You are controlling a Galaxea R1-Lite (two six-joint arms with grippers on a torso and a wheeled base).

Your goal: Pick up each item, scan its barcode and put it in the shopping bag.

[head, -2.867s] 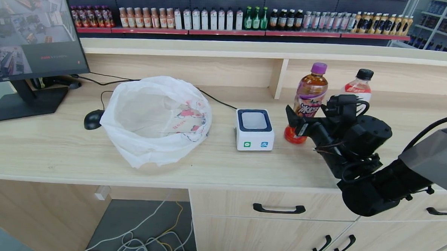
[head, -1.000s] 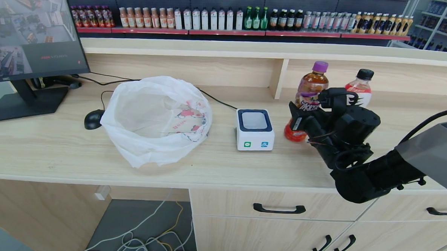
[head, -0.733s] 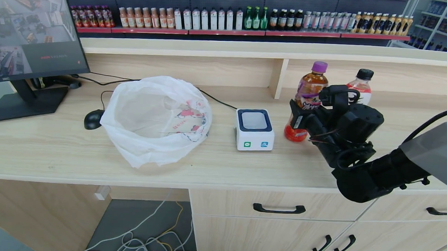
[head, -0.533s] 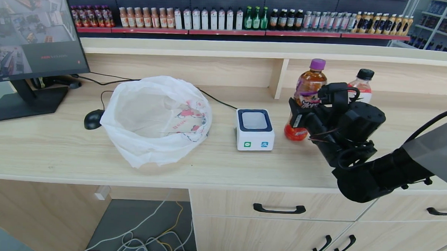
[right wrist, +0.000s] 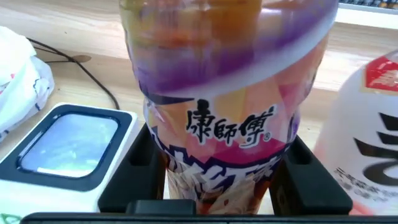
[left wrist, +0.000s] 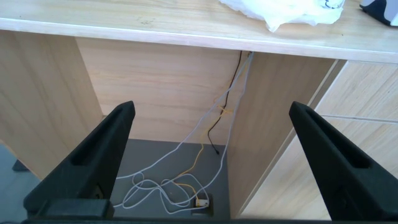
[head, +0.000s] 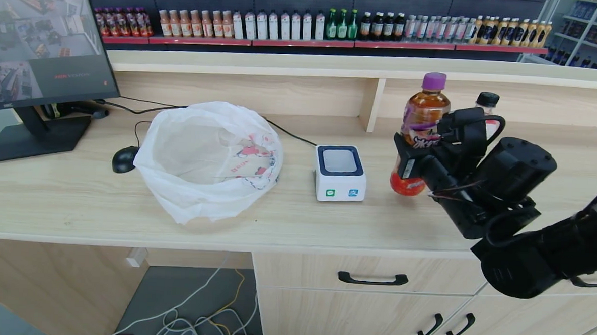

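Observation:
An orange drink bottle with a purple cap (head: 424,123) is held upright at the right of the counter, with my right gripper (head: 429,144) shut on its labelled middle. Its base hangs just above the wood, right of the white scanner box (head: 339,173). In the right wrist view, the bottle (right wrist: 230,106) sits between the two black fingers, with the scanner (right wrist: 65,149) beside it. A white-labelled bottle with a black cap (head: 486,102) stands behind the gripper. The white shopping bag (head: 210,158) stands open left of the scanner. My left gripper (left wrist: 208,155) hangs open below the counter's front edge.
A monitor (head: 37,40) and a black mouse (head: 124,159) sit at the counter's left, with a cable running behind the bag to the scanner. A raised shelf with an upright divider (head: 372,102) backs the counter. Loose cables (left wrist: 186,180) lie on the floor under it.
My right gripper moved in around the purple-capped bottle and shut on it. It then raised the bottle and carried it a little to the right.

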